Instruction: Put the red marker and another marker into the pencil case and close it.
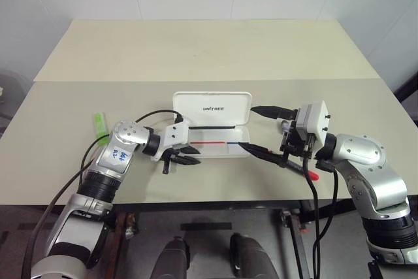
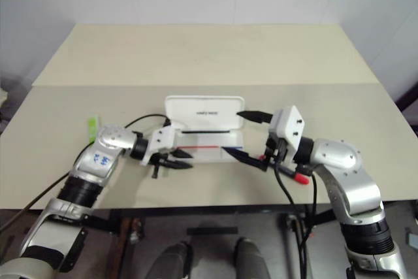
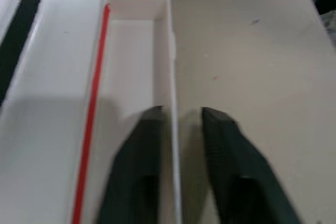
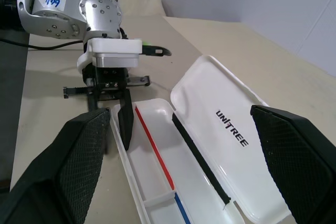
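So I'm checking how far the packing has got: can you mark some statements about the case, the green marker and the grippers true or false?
1. The pencil case stands open with its lid folded back. True.
2. The green marker lies inside the case. False: it is on the table, left of the case, beside the left arm.
3. The right gripper is wide open at the case's right end and holds nothing. True.
4. Both fingers of the left gripper are inside the tray. False: they straddle the front wall, one over the tray, one over the table.
5. The lid is blank. False: it carries a dark UNITREE logo.
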Available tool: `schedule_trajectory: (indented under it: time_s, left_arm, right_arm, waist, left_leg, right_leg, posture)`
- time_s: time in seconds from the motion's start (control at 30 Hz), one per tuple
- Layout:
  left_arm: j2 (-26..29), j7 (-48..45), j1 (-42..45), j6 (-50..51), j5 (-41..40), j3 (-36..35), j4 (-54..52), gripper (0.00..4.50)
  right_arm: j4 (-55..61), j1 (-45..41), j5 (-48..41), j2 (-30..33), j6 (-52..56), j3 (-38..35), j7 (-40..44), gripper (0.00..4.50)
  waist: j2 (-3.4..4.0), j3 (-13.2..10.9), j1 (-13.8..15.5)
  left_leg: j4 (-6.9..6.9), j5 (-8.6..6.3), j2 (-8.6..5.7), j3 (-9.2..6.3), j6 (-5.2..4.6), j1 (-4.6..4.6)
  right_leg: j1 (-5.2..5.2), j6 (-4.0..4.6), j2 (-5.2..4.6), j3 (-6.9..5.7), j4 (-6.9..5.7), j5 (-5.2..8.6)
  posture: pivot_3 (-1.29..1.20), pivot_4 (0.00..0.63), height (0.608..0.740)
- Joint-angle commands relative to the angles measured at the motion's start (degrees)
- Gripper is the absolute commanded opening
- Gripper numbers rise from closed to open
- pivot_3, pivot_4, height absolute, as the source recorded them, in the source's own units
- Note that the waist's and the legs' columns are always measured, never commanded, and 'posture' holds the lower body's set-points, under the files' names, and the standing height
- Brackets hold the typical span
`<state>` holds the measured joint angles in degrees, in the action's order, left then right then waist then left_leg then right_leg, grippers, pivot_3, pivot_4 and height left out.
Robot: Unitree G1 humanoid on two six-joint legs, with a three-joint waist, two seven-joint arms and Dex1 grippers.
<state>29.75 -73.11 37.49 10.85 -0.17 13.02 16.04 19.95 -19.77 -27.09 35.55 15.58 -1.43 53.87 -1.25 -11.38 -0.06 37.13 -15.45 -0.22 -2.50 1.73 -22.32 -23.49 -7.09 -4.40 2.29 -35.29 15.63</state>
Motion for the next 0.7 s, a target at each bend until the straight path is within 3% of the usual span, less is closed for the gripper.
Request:
schedule_trajectory:
  time_s: [0.03, 0.1, 0.47, 0.7]
  left_arm:
    - [-2.3, -0.7, -0.8, 4.0, -6.4, -1.9, -3.0, 2.60]
    - [-2.5, -1.4, -1.0, 3.6, -8.0, -2.4, -3.6, 3.21]
    - [-3.0, -1.6, -3.7, -1.9, -12.6, -3.7, -5.1, 3.21]
    - [-2.0, -2.5, -3.6, -7.7, -16.7, -7.8, -5.3, 3.21]
  right_arm:
    - [2.0, -0.3, -0.9, -0.1, 0.1, -0.6, -0.5, 4.50]
    - [1.9, -0.3, -0.8, -0.1, 0.0, -0.6, -0.5, 4.50]
    - [0.7, 3.5, -0.7, 0.2, -1.7, -2.0, 0.0, 4.50]
    - [-2.7, 11.8, -1.8, 5.7, -0.2, -7.9, 2.9, 4.50]
  waist:
    - [0.00, 0.0, 0.0]
    - [-0.01, 0.0, 0.0]
    - [0.00, 0.0, -0.1]
    - [0.00, 0.0, 0.0]
  left_leg:
    - [0.02, 0.00, 0.00, 0.00, 0.00, 0.00]
    - [0.05, 0.01, -0.01, -0.01, 0.00, 0.00]
    - [-0.02, 0.02, 0.01, -0.02, 0.01, 0.02]
    - [-0.01, 0.02, -0.01, 0.00, 0.01, 0.01]
  right_leg:
    - [0.00, 0.01, -0.01, 0.01, -0.03, 0.00]
    - [0.00, 0.01, -0.02, 0.00, -0.07, 0.00]
    - [-0.03, 0.09, -0.02, 0.00, -0.10, 0.05]
    - [-0.01, 0.08, -0.04, 0.01, -0.05, 0.04]
  posture:
    - [0.00, 0.150, 0.740]
    - [0.00, 0.150, 0.740]
    - [0.00, 0.150, 0.740]
    - [0.00, 0.150, 0.740]
